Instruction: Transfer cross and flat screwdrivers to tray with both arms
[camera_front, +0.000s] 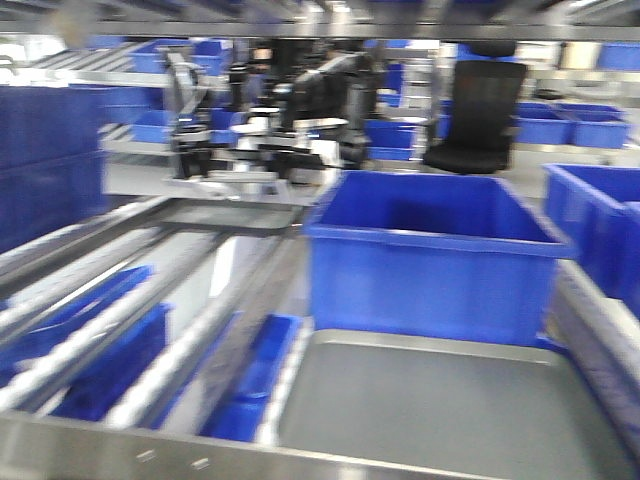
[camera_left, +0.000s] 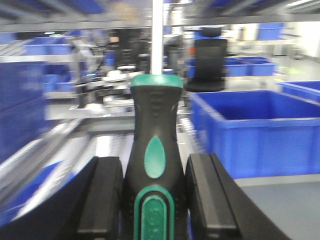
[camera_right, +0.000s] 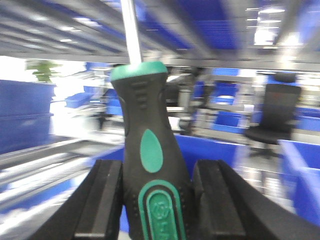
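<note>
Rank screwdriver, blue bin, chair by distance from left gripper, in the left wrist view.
1. screwdriver: centre, held between the left gripper fingers.
2. blue bin: right, beyond the gripper.
3. chair: far background, right of centre.

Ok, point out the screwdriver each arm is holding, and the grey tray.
left screwdriver (camera_left: 154, 155): left wrist view, green oval inlay on the handle.
right screwdriver (camera_right: 151, 150): right wrist view, green oval inlay on the handle.
grey tray (camera_front: 440, 410): front-facing view, bare floor of the tray.
</note>
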